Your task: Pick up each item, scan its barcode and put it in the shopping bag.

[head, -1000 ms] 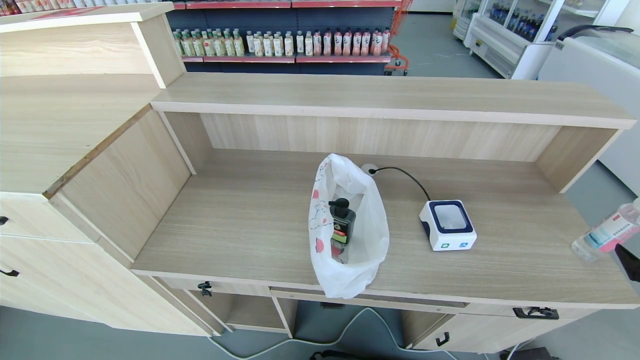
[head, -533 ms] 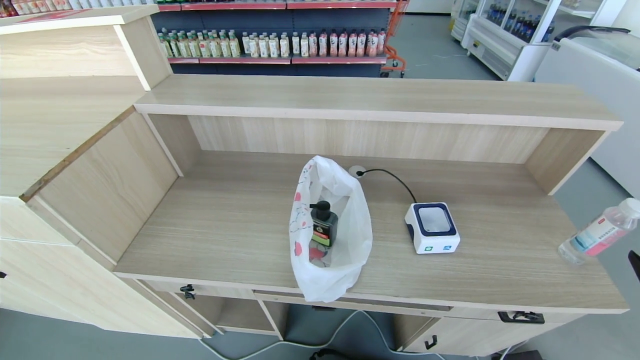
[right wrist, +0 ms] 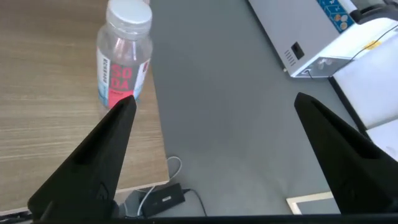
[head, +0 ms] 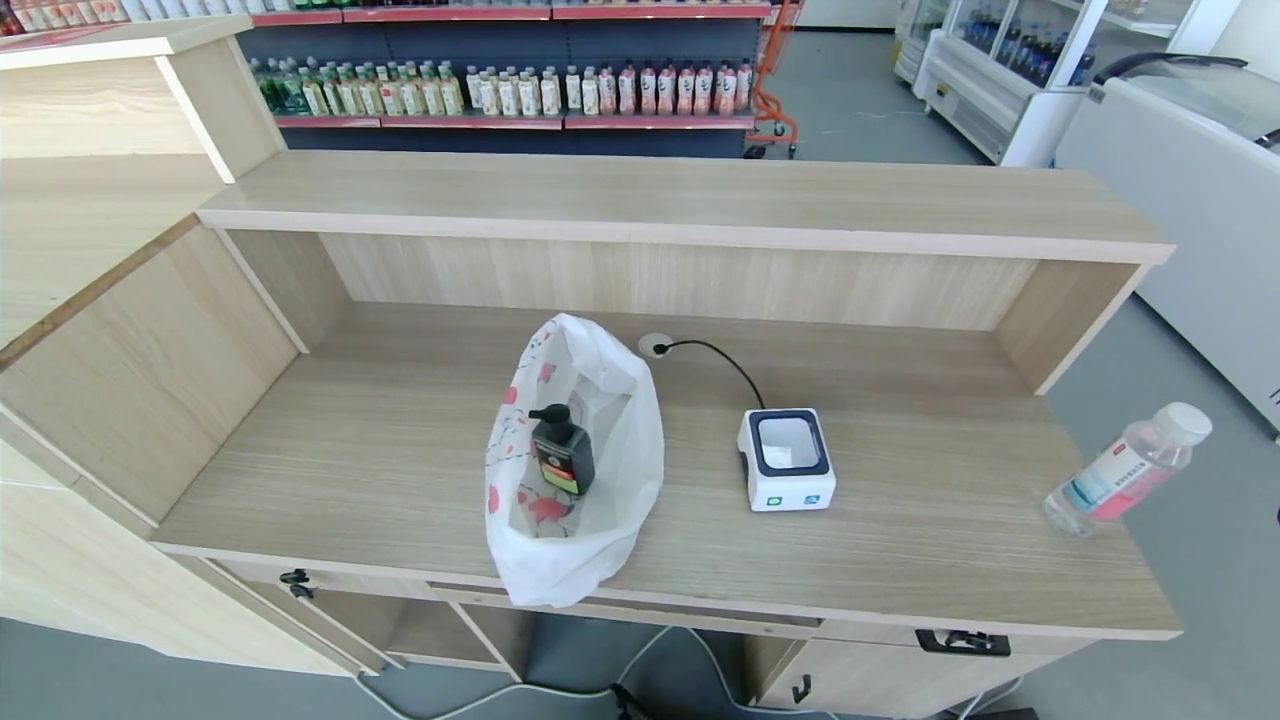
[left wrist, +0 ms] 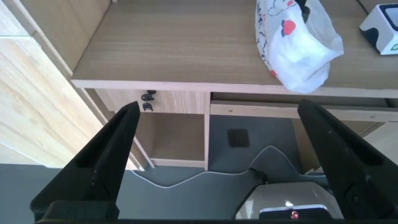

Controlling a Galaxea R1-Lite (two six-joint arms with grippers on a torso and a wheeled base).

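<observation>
A white shopping bag (head: 620, 470) with red prints stands open at the counter's middle front, with a black pump bottle (head: 562, 455) upright inside. To its right sits the white barcode scanner (head: 787, 460) with a dark-framed window. A clear water bottle (head: 1125, 470) with a white cap and a red-and-blue label stands at the counter's right end. My right gripper (right wrist: 214, 101) is open just off that end, above the grey floor, with the water bottle (right wrist: 124, 56) close beside one finger. My left gripper (left wrist: 219, 107) is open, high in front of the counter, left of the bag (left wrist: 298, 46).
The wooden counter (head: 350, 450) has a raised back shelf (head: 680, 200) and a tall side panel on the left. The scanner's black cable (head: 715, 358) runs to a hole near the back. Under the front edge are a drawer and open cubbies (left wrist: 177, 140). A white freezer (head: 1180, 180) stands to the right.
The head camera has turned, so the whole picture has slid left. The bag, scanner and water bottle keep their places on the counter.
</observation>
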